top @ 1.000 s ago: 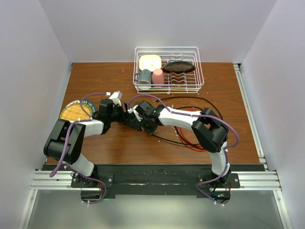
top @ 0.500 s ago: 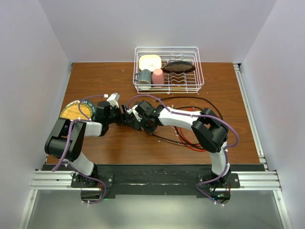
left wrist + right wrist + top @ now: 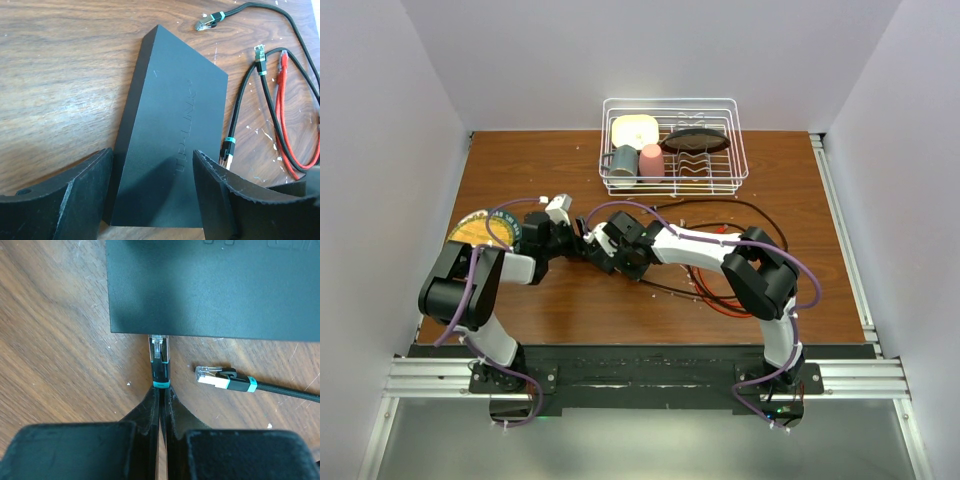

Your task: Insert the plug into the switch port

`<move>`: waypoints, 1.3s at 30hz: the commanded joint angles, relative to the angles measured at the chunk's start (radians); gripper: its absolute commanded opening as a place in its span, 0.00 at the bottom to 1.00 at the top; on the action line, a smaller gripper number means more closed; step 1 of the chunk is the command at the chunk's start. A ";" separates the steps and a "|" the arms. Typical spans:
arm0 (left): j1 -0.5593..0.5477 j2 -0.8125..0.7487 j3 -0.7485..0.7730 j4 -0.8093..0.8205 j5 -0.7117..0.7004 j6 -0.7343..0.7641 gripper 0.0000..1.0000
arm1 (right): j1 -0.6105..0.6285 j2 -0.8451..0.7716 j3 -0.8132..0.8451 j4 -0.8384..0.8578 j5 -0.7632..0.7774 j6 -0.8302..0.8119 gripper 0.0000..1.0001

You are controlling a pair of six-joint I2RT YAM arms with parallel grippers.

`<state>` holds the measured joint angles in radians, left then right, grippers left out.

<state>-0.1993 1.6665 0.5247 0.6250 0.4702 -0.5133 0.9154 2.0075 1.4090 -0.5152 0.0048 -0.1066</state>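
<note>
The switch [image 3: 170, 135], a flat matte-black box, lies on the wooden table. My left gripper [image 3: 152, 165] is partly open around its near end, one finger by each long side. My right gripper [image 3: 161, 390] is shut on a black cable just behind the plug [image 3: 159, 357]. That plug has a teal band, and its clear tip touches the switch's edge [image 3: 200, 332] near a corner. The sockets are hidden from above. In the top view the left gripper [image 3: 568, 243] and right gripper [image 3: 607, 248] meet at mid-table, and they cover the switch.
A loose plug [image 3: 215, 379] on a black cable lies beside the held one. More black cable ends [image 3: 207, 21] and a red cable [image 3: 282, 100] trail to the right. A wire dish rack [image 3: 672, 180] stands at the back, and a round yellow disc [image 3: 470, 232] lies at the left.
My left arm has folded up a little and its wrist has shifted slightly left and down. The right arm and the plug have hardly moved.
</note>
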 commanded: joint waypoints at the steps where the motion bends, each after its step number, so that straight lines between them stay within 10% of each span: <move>1: -0.006 0.029 0.001 0.044 0.113 -0.013 0.70 | -0.001 0.000 0.018 0.087 0.049 -0.065 0.00; 12: -0.006 0.029 0.011 0.019 0.094 -0.007 0.72 | -0.001 -0.004 0.008 0.083 0.185 -0.102 0.00; 39: -0.008 0.035 -0.023 0.116 0.186 -0.093 0.68 | 0.004 0.069 0.146 0.098 -0.064 0.050 0.00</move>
<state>-0.1799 1.7023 0.5247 0.6964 0.4915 -0.5404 0.9138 2.0563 1.4872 -0.5556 0.0250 -0.0635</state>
